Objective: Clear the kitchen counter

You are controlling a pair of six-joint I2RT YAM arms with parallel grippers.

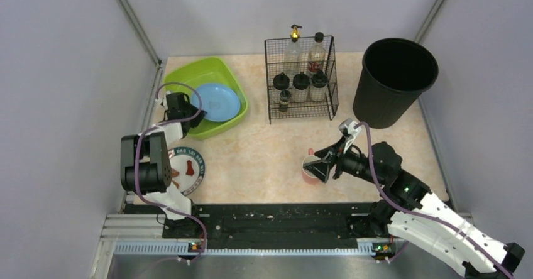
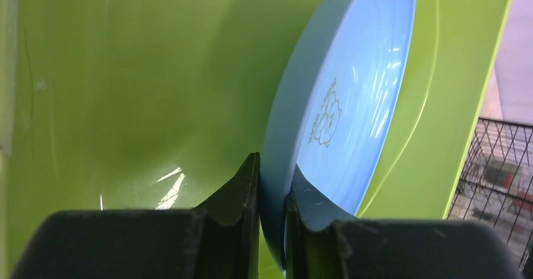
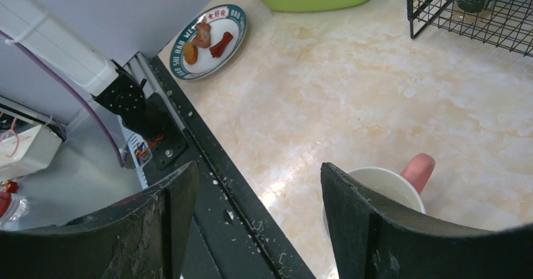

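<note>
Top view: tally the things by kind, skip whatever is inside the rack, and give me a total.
Plates: 2, blue plate and food plate
Mug: 1
Tub: 1
Rack: 1
Bin: 1
Total: 6

Between the black left fingers (image 2: 239, 191) sits a sky-blue plate (image 2: 352, 103) with a faint gold line drawing, perhaps a bear, against the lime-green tub (image 2: 126, 71). Beside the black right fingers (image 3: 364, 229) is a white cup (image 3: 383, 181) with a pink handle, on the beige-pink mottled kitchen counter (image 3: 377, 90). Beyond them lies a green-rimmed white plate (image 3: 210, 59).
</note>
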